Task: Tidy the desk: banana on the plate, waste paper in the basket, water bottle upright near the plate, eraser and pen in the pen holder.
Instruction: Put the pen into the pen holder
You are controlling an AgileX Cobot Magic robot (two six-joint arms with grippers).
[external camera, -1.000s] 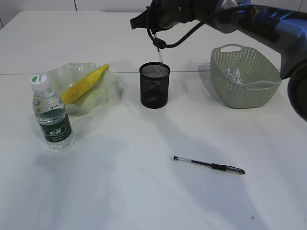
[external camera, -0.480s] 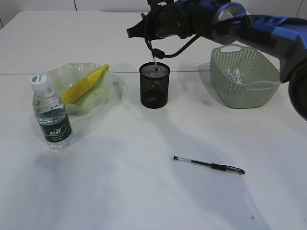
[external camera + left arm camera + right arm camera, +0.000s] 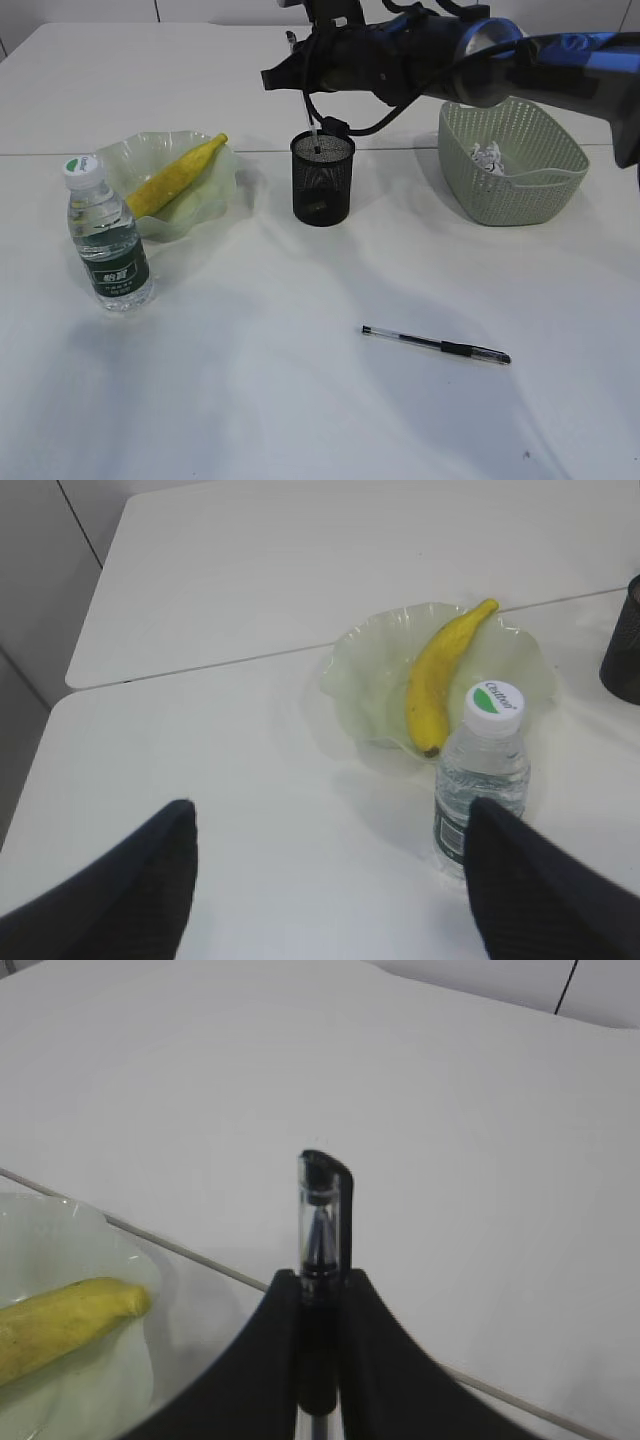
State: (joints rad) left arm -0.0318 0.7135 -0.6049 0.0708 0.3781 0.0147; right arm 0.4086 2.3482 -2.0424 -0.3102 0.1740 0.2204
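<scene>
My right gripper point(image 3: 319, 1278) is shut on a clear pen point(image 3: 321, 1210) that stands upright between its fingers. In the exterior view this held pen point(image 3: 316, 135) hangs with its lower end inside the mouth of the black mesh pen holder point(image 3: 322, 180). A second pen point(image 3: 437, 345) lies flat on the desk point(image 3: 250, 380). The banana point(image 3: 178, 175) rests on the wavy green plate point(image 3: 120, 155). The water bottle point(image 3: 108, 240) stands upright in front of the plate. My left gripper point(image 3: 330, 815) is open over bare desk, left of the bottle point(image 3: 483, 770). The eraser is hidden.
The sage-green basket point(image 3: 545, 175) stands at the right with crumpled waste paper point(image 3: 488, 157) inside. A seam between two tabletops point(image 3: 50, 153) runs behind the plate and the holder. The right arm point(image 3: 520, 60) spans above the basket.
The right gripper has shifted left and down with the pen; its lower end went from above the holder's rim to inside the mouth. The left gripper has not changed.
</scene>
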